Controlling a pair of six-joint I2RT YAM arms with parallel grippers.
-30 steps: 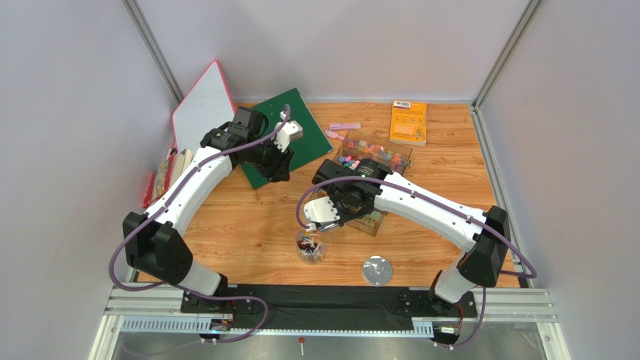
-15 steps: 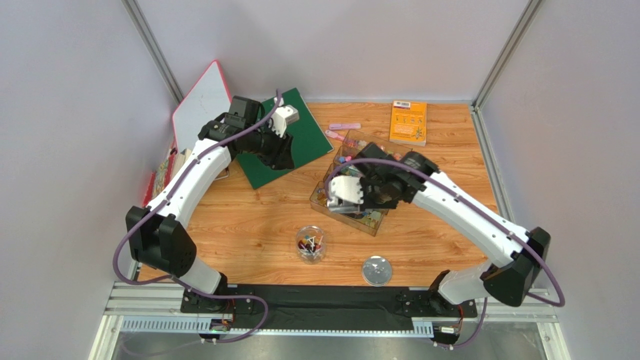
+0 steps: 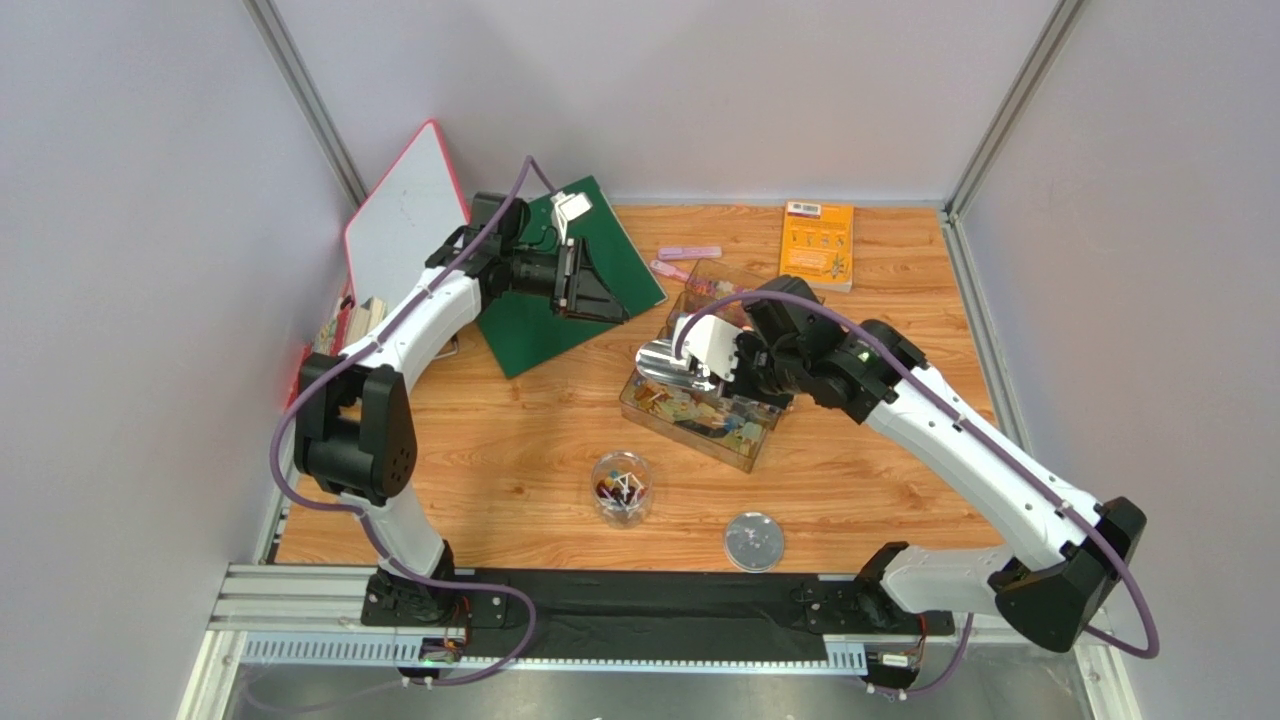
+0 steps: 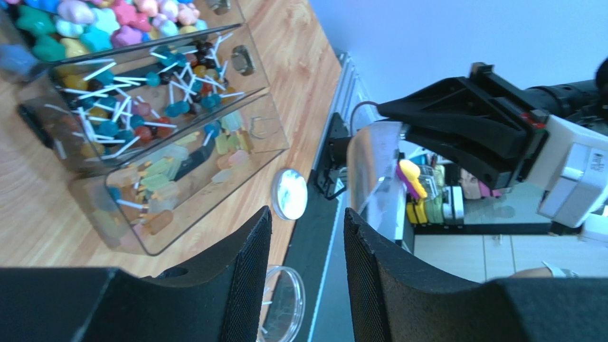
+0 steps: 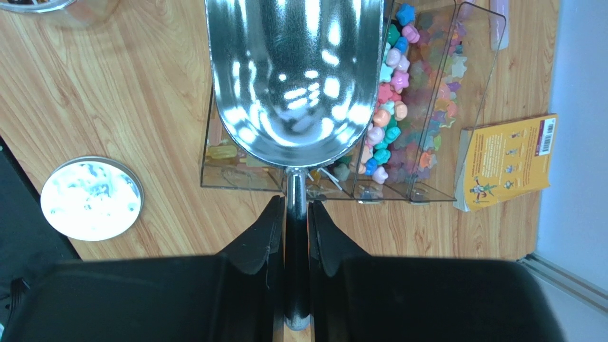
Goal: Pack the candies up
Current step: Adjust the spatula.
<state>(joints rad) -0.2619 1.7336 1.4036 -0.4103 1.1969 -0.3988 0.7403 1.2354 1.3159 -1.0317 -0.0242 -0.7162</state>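
The right hand (image 3: 732,360) with the scoop (image 3: 669,365) no longer hangs over the jar (image 3: 622,489). It now stands farther back over the clear box (image 3: 706,405) of candies (image 5: 389,121), elbow swung out right. The left hand (image 3: 594,285) is drawn back over the green board (image 3: 541,323), turned rightward.

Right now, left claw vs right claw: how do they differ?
1. The left claw is open with nothing between its fingers; the right claw is shut on the handle of the metal scoop.
2. The left claw hangs over the green board; the right claw is over the clear candy box.
Shared: both have two black fingers.
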